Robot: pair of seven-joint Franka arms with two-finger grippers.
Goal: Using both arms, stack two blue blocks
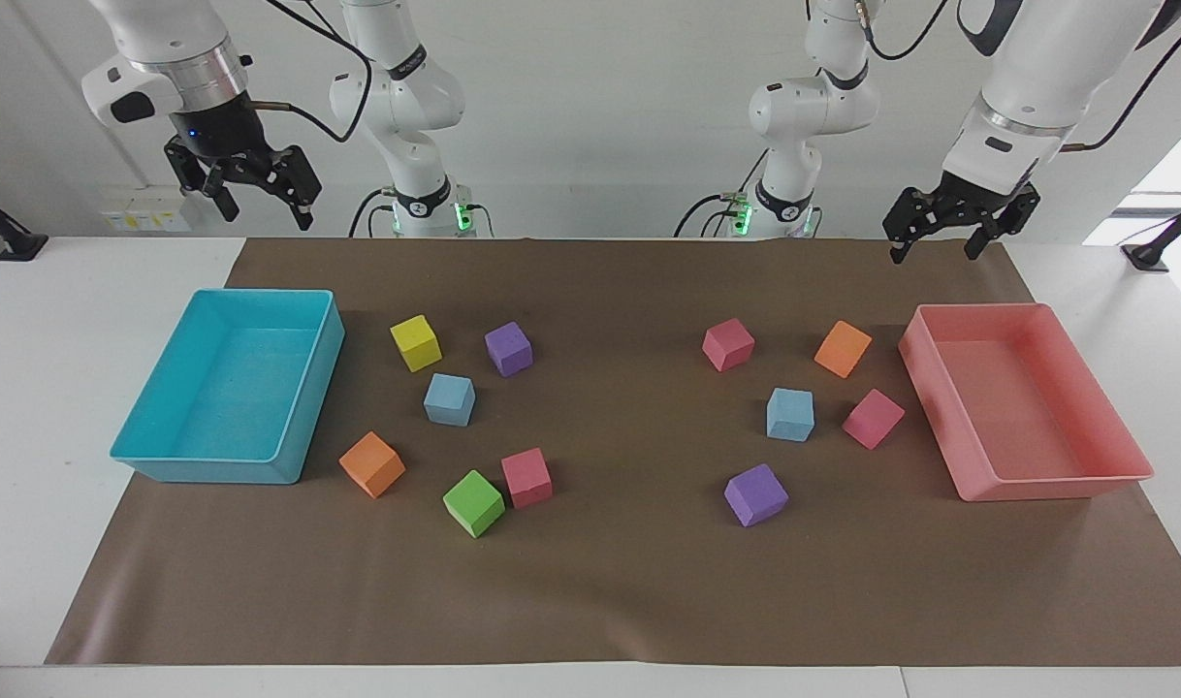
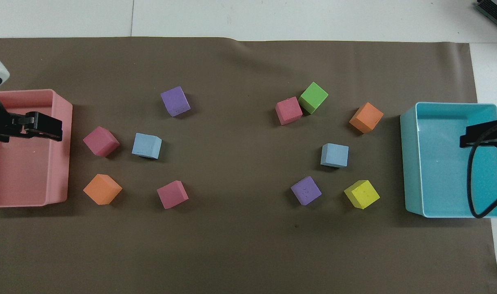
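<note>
Your left gripper (image 1: 941, 241) is hanging spread over the pink tray (image 1: 1124, 475), and your right gripper (image 1: 258, 206) is hanging spread over the turquoise tray (image 1: 304, 427). Both blue blocks (image 1: 449, 399) (image 1: 789, 414) are sitting apart on the mat.

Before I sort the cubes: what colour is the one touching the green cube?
Pink cube, corner against the green cube; clearest in the overhead view.

Robotics lab. Two white jointed arms (image 1: 406, 107) bolted at one edge of a white worktop (image 1: 57, 320), cables trailing, green status lights at the bases. Plain white wall. Brown mat (image 1: 610, 572) laid over the worktop, carrying coloured foam cubes (image 1: 416, 342) and two plastic trays (image 1: 232, 397): a test layout, not a home or shop.
</note>
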